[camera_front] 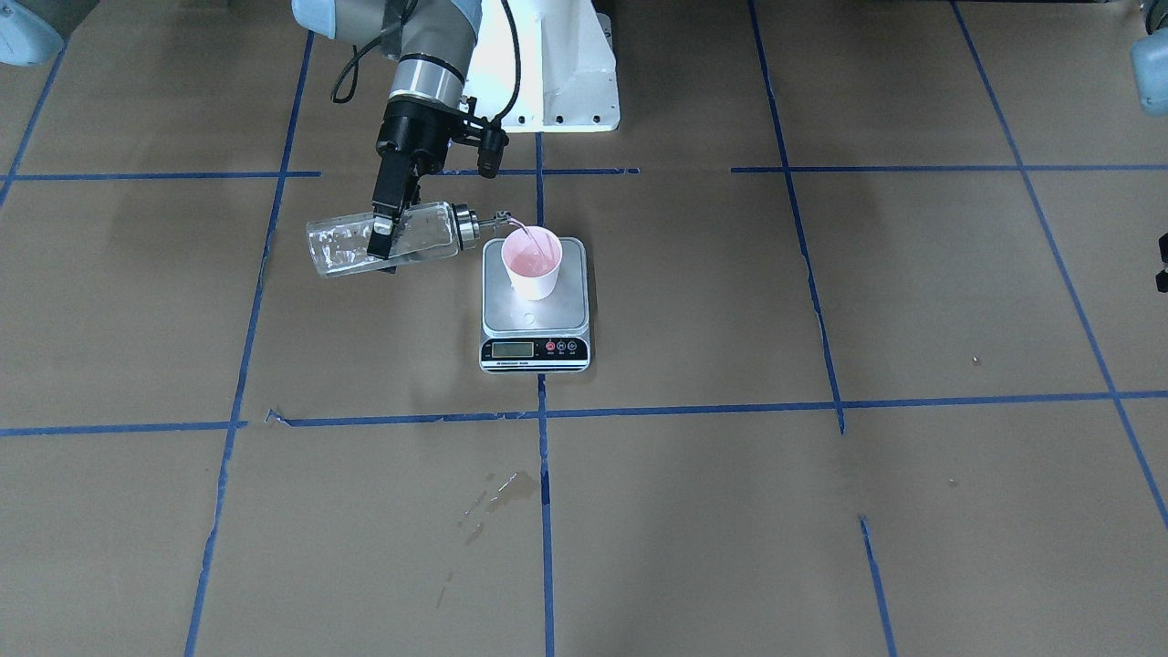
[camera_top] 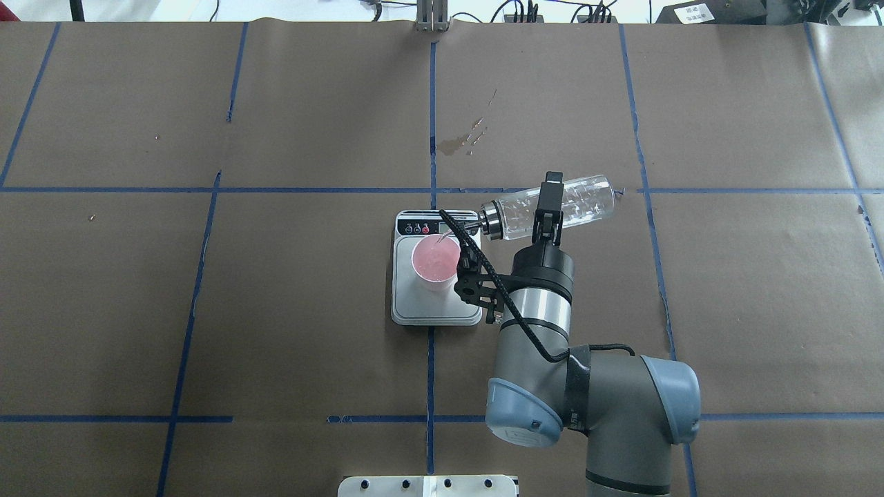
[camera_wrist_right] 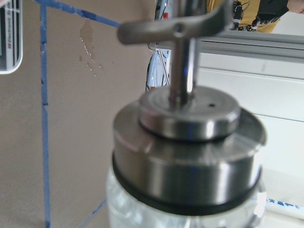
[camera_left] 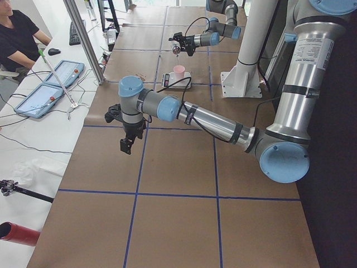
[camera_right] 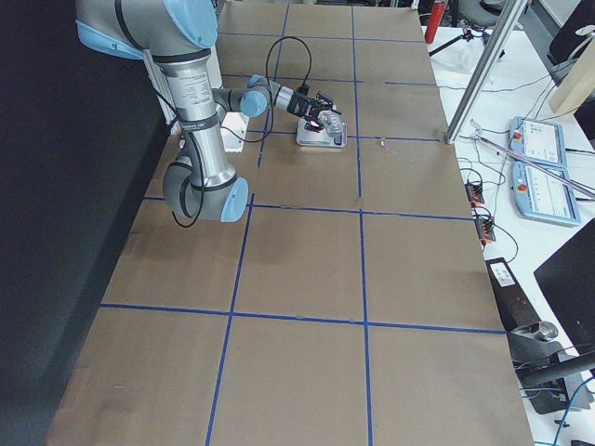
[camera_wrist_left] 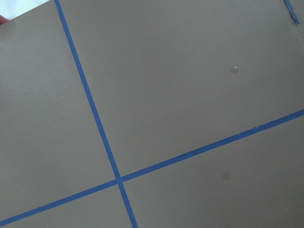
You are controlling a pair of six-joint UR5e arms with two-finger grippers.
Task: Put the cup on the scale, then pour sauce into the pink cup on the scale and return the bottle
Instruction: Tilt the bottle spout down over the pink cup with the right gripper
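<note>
We are looking out from the robot's edge of the table (camera_top: 276, 310), where the right arm is reaching forward. Its right pincer (camera_top: 548, 207) is clenching around the middle of the bottle (camera_top: 587, 200), one black finger showing on each side of the glass. The bottle is lying almost level above the table, base pointing toward the table's right end and spout toward the left. It is a clear glass cylinder, speckled with droplets, with a shiny metal collar and a thin metal spout.

Just left of the pincer, the spout is hanging over the rim of the cup (camera_top: 436, 261), and a thin thread of sauce (camera_front: 523, 235) is running down into it. The cup, small, tapered and pink inside, is standing upright on the scale (camera_top: 414, 304), a flat silver-grey platform near the table's middle, with its black display strip facing the far edge.

Farther on, a wet stain (camera_top: 463, 141) is marking the brown paper.

Toward the table's left end, the left pincer (camera_left: 127, 142) is hanging above bare paper; we cannot tell how far it is open.
</note>
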